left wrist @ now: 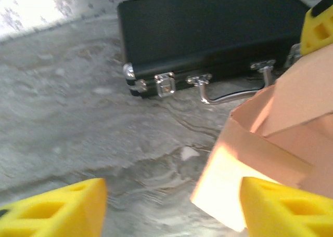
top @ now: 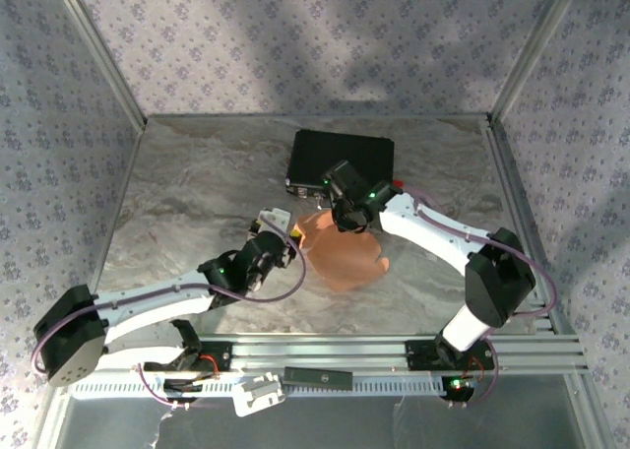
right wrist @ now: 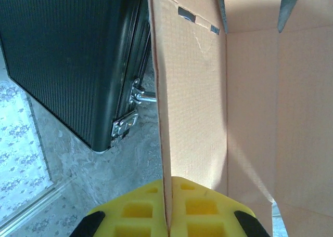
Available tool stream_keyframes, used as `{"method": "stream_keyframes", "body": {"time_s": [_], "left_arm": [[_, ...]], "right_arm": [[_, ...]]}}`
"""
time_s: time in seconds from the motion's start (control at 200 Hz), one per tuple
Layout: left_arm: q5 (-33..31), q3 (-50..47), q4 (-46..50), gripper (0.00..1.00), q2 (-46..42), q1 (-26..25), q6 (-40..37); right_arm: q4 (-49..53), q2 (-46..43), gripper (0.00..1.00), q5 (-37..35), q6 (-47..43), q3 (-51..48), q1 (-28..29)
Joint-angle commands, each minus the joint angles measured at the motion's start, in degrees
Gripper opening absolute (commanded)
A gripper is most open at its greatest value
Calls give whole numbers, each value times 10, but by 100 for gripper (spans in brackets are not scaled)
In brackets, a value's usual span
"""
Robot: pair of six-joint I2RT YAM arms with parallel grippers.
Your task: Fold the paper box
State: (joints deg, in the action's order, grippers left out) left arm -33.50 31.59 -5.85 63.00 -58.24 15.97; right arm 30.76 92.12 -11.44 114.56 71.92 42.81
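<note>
The paper box (top: pixel 346 255) is a salmon-orange cardboard piece, partly raised, in the middle of the table. My right gripper (top: pixel 345 219) comes down on its far edge. In the right wrist view the yellow fingers (right wrist: pixel 203 211) are shut on a thin upright wall of the paper box (right wrist: pixel 250 117). My left gripper (top: pixel 284 227) is at the box's left side. Its yellow fingers (left wrist: pixel 57 208) stand wide apart and open (left wrist: pixel 174 211). A bright flap of the paper box (left wrist: pixel 223 187) reaches just inside the right finger, and bare table lies between the fingers.
A black hard case (top: pixel 342 160) with metal latches (left wrist: pixel 165 84) lies flat just behind the box, close to the right gripper. The marbled grey table (top: pixel 187 193) is walled by patterned panels on three sides. A metal rail (top: pixel 345 355) runs along the near edge.
</note>
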Motion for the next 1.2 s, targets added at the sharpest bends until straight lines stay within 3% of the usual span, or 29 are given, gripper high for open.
{"method": "stream_keyframes", "body": {"time_s": [0.0,0.065,0.24,0.36,0.52,0.67,0.805,0.904,1.014,1.139,1.194], "left_arm": [[48,-14,-6,89,-36,-13,20],[40,-4,14,100,-29,-15,34],[7,21,13,100,26,-36,47],[-103,56,45,100,80,-57,78],[-168,84,58,99,129,-57,102],[-178,91,62,73,151,-57,100],[-163,77,59,36,145,-56,97],[-162,63,56,24,134,-55,102],[-148,53,56,0,124,-52,99],[-111,33,59,0,94,-47,80],[-86,17,64,0,69,-38,74]], "right_arm": [[17,24,0,-8,24,4,5],[19,28,0,-10,28,5,10],[24,39,0,-17,40,9,21],[32,41,0,-25,43,11,27],[34,39,0,-26,47,7,32],[32,33,0,-28,47,2,30],[19,30,0,-27,43,-5,31],[9,29,0,-24,39,-10,31],[4,27,0,-20,32,-14,32],[-4,14,0,-17,11,-25,35],[-12,4,8,-17,-1,-31,37]]}}
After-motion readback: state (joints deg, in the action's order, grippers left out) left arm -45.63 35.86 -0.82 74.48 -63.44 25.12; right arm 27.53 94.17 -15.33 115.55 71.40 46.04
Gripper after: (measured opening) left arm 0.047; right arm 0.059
